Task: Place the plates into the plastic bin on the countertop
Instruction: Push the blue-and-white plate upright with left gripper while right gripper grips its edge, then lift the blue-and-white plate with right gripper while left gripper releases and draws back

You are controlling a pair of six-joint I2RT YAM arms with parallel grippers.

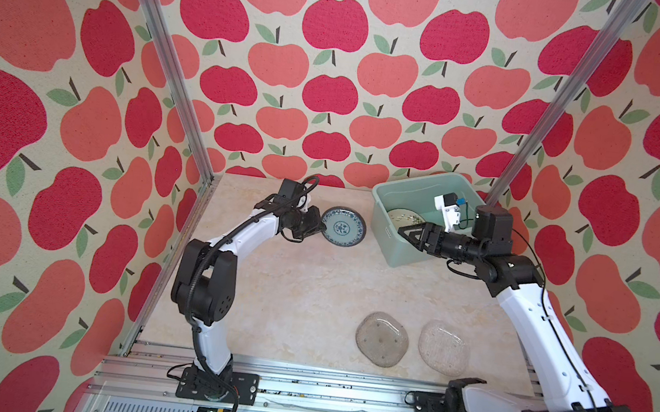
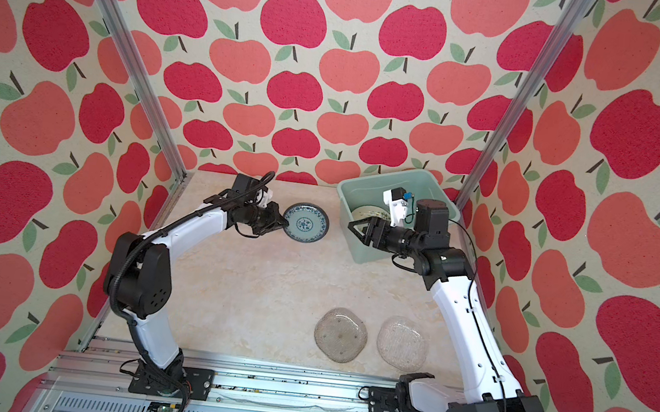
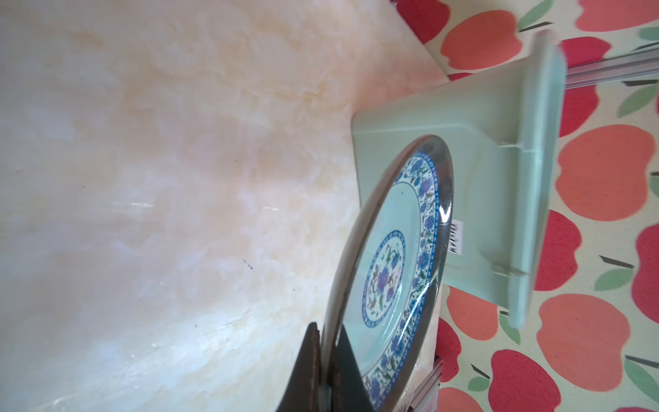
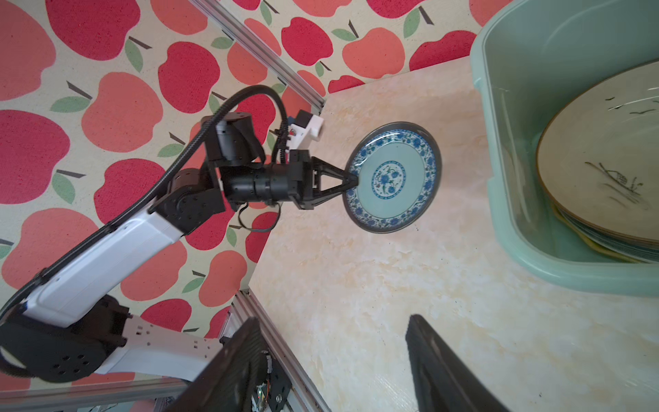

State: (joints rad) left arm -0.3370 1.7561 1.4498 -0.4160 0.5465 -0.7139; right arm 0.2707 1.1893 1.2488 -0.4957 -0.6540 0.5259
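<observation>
A blue patterned plate (image 1: 343, 226) (image 2: 305, 223) (image 4: 392, 178) is held by its rim, seemingly just above the countertop (image 1: 303, 288), left of the plastic bin (image 1: 398, 252) (image 2: 361, 248) (image 4: 517, 214). My left gripper (image 1: 321, 228) (image 2: 285, 224) (image 3: 328, 356) (image 4: 353, 180) is shut on that rim. My right gripper (image 1: 405, 231) (image 2: 355, 228) (image 4: 333, 321) is open and holds nothing, over the bin's near left wall. Inside the bin lies a stack of plates topped by a cream plate (image 4: 606, 160) (image 1: 400, 215). Two clear glass plates (image 1: 382, 338) (image 1: 443, 347) rest near the front.
Apple-patterned walls close in the left, back and right sides. Aluminium posts (image 1: 168, 60) (image 1: 557, 97) rise at the back corners. A metal rail (image 1: 301, 383) with both arm bases runs along the front edge. The bin (image 3: 499, 142) stands in the back right corner.
</observation>
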